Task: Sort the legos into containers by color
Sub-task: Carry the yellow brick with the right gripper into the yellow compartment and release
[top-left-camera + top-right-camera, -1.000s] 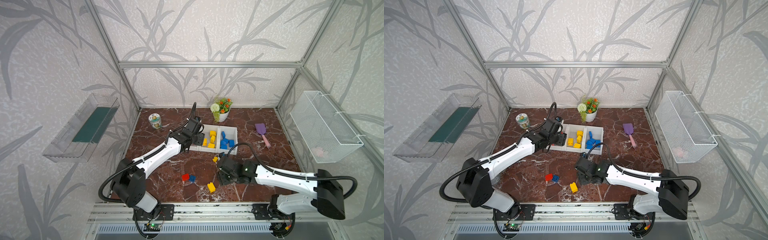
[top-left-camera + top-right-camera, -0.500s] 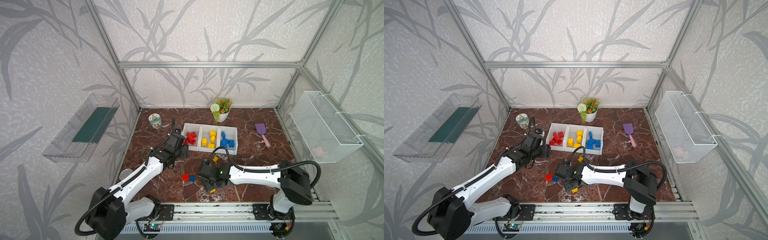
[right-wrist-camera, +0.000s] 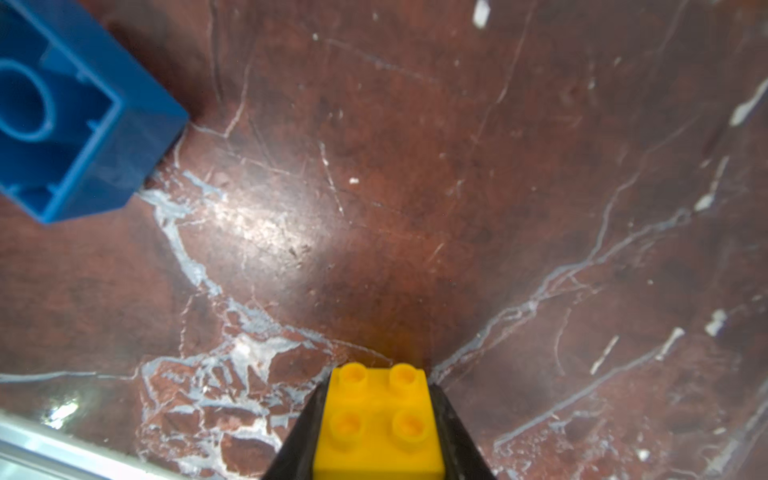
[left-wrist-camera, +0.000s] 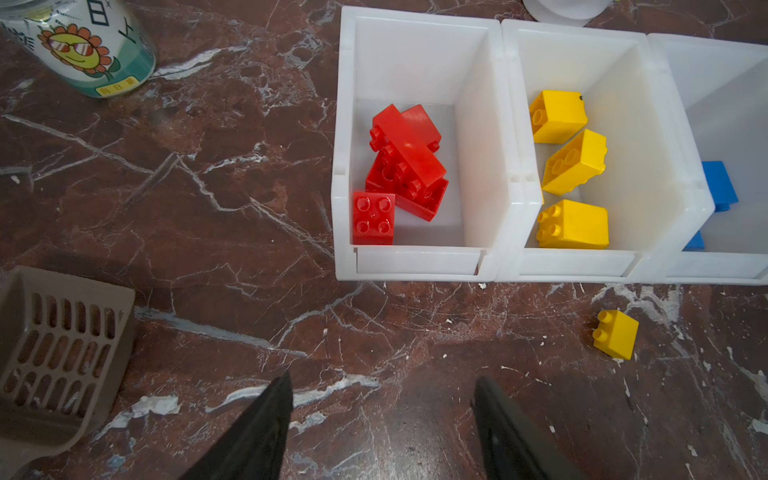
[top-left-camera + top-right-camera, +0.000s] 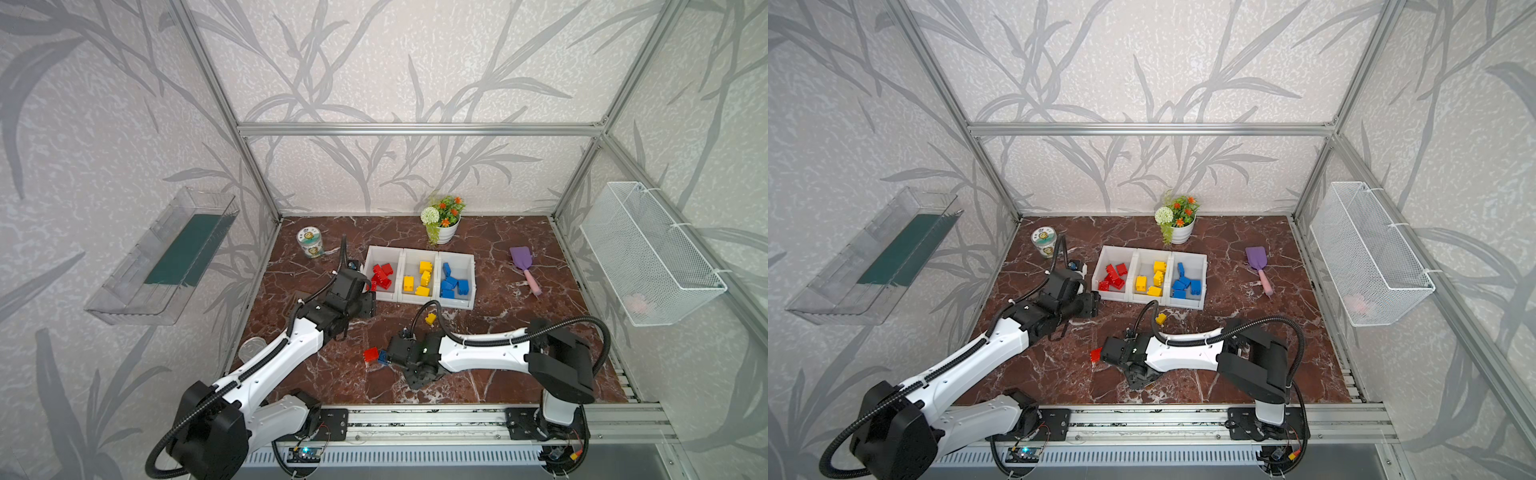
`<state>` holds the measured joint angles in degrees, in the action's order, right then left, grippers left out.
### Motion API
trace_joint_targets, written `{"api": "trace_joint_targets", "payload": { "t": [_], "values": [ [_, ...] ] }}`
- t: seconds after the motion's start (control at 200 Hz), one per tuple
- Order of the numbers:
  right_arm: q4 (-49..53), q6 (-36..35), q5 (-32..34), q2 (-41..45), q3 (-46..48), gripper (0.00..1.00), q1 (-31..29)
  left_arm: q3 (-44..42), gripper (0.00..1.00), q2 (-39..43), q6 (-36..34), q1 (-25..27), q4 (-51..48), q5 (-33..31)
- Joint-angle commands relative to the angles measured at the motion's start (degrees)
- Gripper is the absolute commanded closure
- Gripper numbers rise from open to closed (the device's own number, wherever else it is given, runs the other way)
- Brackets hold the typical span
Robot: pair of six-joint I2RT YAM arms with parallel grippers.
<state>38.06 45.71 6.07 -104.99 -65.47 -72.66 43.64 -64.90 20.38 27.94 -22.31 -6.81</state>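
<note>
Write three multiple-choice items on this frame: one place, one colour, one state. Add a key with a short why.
1. Where is the loose yellow lego?
A. On the table, in front of the bins
B. In the wire basket
C. In the clear tray

2. What colour are the legos in the middle bin?
A. Red
B. Blue
C. Yellow

3. What state is the right hand in?
A. Open over bare table
B. Shut on a yellow lego
C. Shut on a blue lego

Key:
1 A: it lies on the table just ahead of the bins' low fronts.
2 C: every brick in it is yellow in both top views.
3 B: the right wrist view shows it pinched between the fingers.
</note>
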Motion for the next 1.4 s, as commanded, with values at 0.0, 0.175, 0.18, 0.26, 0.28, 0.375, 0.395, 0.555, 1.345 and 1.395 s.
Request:
{"api": "trace_joint_targets", "payload": {
  "t": [0.0,0.175,0.18,0.26,0.28,0.375,0.395,0.555,1.345,1.395],
  "values": [
    [3.0,1.0,1.4,-0.6,-1.2,0.69,-0.4,-0.4,0.28,0.8,0.6,-0.4,0.1,0.4],
    [7.4,-0.3,4.9,0.5,-4.3,0.71,-0.2,-2.1,0.28,2.6,0.6,-0.4,0.8,0.0],
    [7.6,-0.4,5.1,0.5,-4.4,0.71,-0.1,-2.2,0.29,2.7,0.7,-0.4,0.9,0.0],
    [9.3,-2.2,6.8,1.5,-6.4,0.71,0.6,-2.8,0.29,2.5,0.8,-0.6,1.3,-0.1],
    [9.4,-2.6,7.2,1.8,-6.7,0.71,0.9,-2.7,0.29,2.3,0.8,-0.5,1.2,0.0],
    [9.2,-4.3,9.0,3.6,-7.4,0.71,2.8,-1.9,0.28,0.9,1.2,-0.6,0.3,0.5],
    [8.9,-4.8,9.0,4.0,-7.5,0.71,3.3,-1.7,0.28,0.8,1.4,-0.6,0.2,0.6],
    [8.0,-10.6,9.0,6.3,-9.4,0.71,8.6,-2.0,0.29,1.4,2.4,-0.7,-0.4,0.4],
    [1.0,-23.6,2.7,-3.5,-25.7,0.72,29.1,-5.7,0.29,10.6,5.6,-0.7,-3.6,-1.2],
    [1.1,-23.9,2.6,-5.1,-27.5,0.72,29.6,-6.0,0.28,10.9,5.8,-0.7,-3.7,-1.1]
  ]
}}
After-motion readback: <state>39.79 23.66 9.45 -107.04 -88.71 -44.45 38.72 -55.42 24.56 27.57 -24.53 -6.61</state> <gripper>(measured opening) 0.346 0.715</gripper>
